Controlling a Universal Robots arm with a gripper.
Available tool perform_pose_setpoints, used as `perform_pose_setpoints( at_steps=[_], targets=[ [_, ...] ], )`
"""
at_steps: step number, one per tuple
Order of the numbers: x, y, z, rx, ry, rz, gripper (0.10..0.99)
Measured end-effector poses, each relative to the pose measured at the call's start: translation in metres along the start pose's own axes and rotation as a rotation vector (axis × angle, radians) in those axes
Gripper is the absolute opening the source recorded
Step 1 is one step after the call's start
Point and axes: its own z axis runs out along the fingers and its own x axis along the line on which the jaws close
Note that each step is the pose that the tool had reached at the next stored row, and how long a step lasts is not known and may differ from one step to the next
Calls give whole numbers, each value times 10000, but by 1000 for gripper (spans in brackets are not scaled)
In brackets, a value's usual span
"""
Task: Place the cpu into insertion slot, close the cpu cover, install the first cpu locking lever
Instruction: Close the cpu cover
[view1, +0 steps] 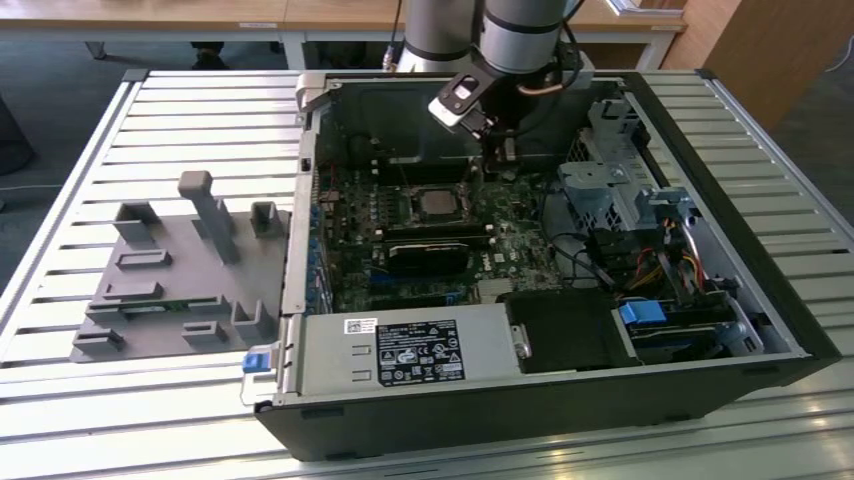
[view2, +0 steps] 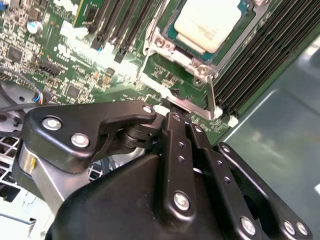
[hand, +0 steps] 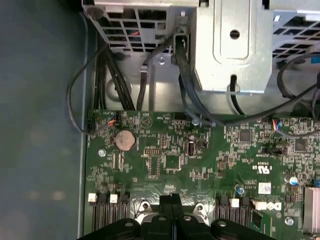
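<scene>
Gripper: the gripper (view2: 172, 106) reaches into the open computer case (view1: 747, 260) with its fingers drawn together. The tips are right at the bent end of the locking lever (view2: 213, 95); I cannot tell whether they pinch it.
Why there: probably to push the cpu cover shut.
Case: it lies on its side on the slatted worktop (view1: 200, 120), so the motherboard (hand: 170, 160) faces the arm.
Cpu position: the cpu (view2: 207, 22) sits flat in the insertion slot (view1: 407, 206), near the fingertips.
Cpu cover: the cpu cover (view2: 235, 42) stands open, off the chip.
Cpu look: a pale dull-silver square top with a thin green rim.
</scene>
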Motion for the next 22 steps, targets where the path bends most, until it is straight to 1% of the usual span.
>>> perform_pose_setpoints(
  at_steps=[7, 22],
  targets=[
    [1, -91, 13, 0, -1, 0, 106],
    [3, -224, 49, 0, -1, -1, 106]
  ],
)
